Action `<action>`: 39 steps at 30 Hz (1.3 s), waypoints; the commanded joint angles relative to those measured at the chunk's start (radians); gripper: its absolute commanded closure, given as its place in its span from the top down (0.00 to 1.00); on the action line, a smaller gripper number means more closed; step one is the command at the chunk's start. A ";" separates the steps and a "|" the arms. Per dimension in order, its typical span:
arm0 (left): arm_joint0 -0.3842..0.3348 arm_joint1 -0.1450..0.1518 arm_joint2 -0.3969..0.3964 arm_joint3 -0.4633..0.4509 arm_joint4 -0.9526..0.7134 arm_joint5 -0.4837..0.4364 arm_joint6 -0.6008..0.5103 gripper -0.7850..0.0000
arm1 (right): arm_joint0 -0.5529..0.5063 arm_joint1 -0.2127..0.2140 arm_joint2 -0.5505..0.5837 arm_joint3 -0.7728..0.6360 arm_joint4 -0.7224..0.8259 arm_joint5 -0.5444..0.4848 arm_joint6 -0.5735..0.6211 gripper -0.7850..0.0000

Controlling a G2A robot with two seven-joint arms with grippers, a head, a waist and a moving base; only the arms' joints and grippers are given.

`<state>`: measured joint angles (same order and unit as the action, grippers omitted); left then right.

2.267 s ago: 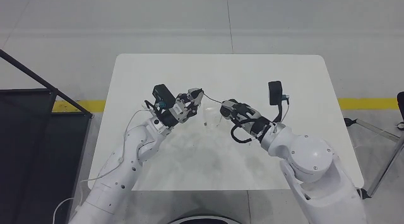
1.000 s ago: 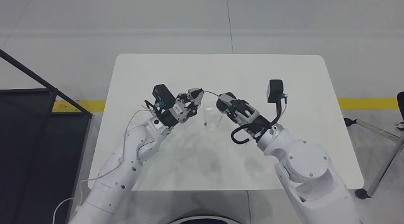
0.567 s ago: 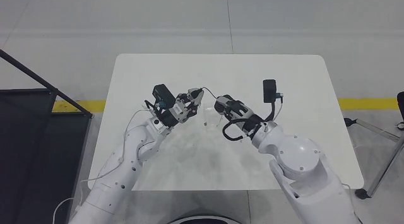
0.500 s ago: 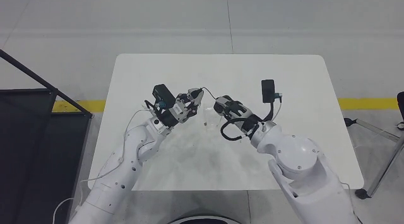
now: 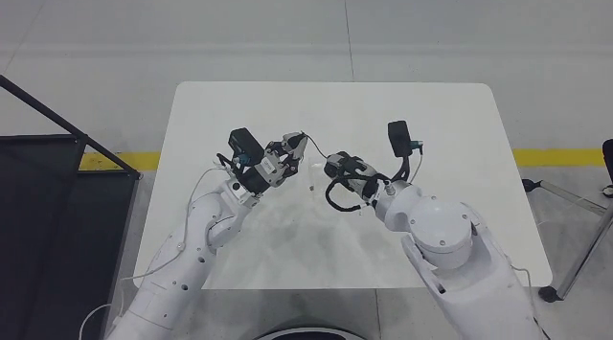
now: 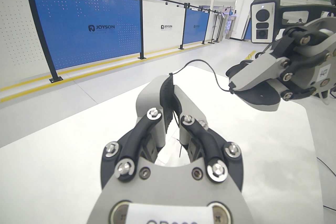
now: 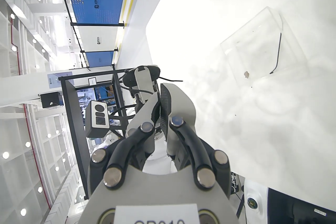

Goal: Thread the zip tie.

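Smooth white table (image 5: 431, 120), thin curved black zip tie (image 6: 215, 78)

- Zip ties, quantity two: held zip tie (image 6: 197, 60), clamped in both sets of jaws; tray zip tie (image 7: 279, 51), lying in the clear tray (image 7: 252, 51).
- Clear tray, quantity one.
- Grippers, quantity two: left gripper (image 6: 170, 86), right gripper (image 7: 160, 99).
- Bench (image 5: 239, 120), quantity one.

A: What is different on your right side?
B: My right gripper (image 5: 329, 161) is nearer my left gripper (image 5: 299, 140) now; elbow and wrist swing inward.
A: And the zip tie (image 5: 315, 147)?
B: Its stretch between my grippers is shorter.
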<state>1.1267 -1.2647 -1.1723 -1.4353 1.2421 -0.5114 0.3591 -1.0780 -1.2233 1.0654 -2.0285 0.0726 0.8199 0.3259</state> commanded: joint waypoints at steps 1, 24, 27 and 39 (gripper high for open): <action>0.001 0.000 -0.001 -0.002 0.003 0.001 0.002 0.00 | 0.003 0.001 -0.002 0.000 -0.009 0.006 0.008 0.00; 0.006 0.004 0.006 -0.004 0.093 0.001 0.051 0.00 | -0.049 0.008 0.045 -0.034 -0.016 -0.093 0.049 0.00; 0.006 0.004 0.005 -0.001 0.092 0.000 0.049 0.00 | -0.076 0.008 0.073 -0.041 0.023 -0.156 0.042 0.00; 0.003 0.005 0.014 0.000 0.102 -0.010 0.031 0.00 | -0.164 0.010 0.124 -0.056 0.067 -0.339 0.025 0.00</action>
<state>1.1297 -1.2605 -1.1591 -1.4350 1.3427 -0.5192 0.3915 -1.2377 -1.2135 1.1874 -2.0846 0.1366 0.4892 0.3516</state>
